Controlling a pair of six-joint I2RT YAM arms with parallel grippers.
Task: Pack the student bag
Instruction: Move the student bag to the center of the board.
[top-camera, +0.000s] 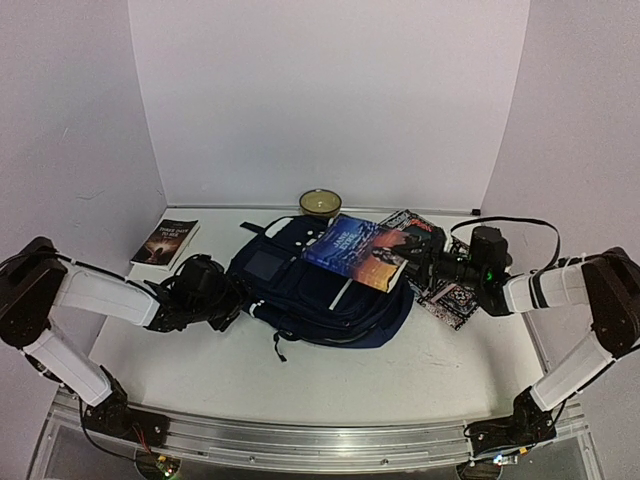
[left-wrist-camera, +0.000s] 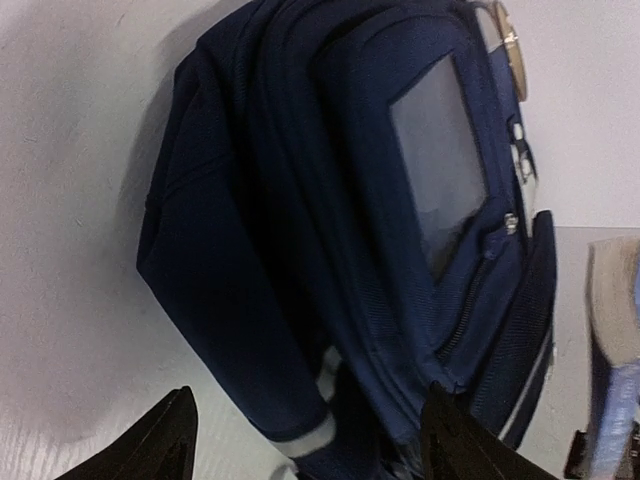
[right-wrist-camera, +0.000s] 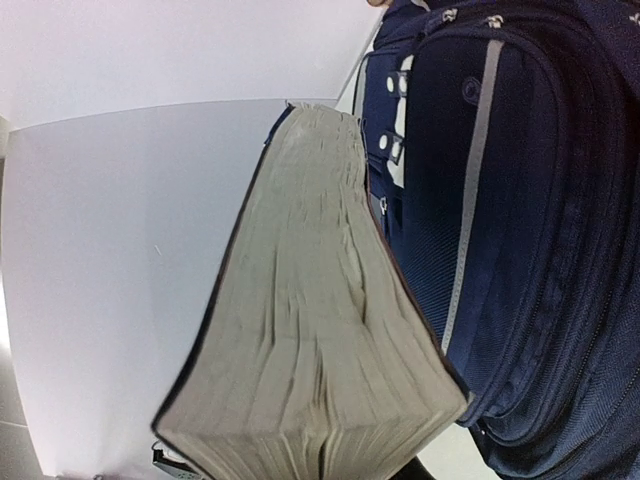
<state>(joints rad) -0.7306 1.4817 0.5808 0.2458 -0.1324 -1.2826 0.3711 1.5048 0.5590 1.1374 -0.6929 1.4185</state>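
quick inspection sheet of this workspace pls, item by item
surface: white table, metal rail along the near edge
job's things: student bag lies mid-table; blue book held tilted over it
clutter: dark book at left, round tin behind the bag, patterned booklets under the right arm
grippers: left gripper open at the bag's left edge; right gripper shut on the blue book
cables: black cable loops above the right wrist
surroundings: plain white walls, nothing else seen

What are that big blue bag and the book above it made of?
The student bag looks like matte woven navy fabric, going by its weave and stitched seams. The book seems paper: glossy printed cover, rough cream page edges.
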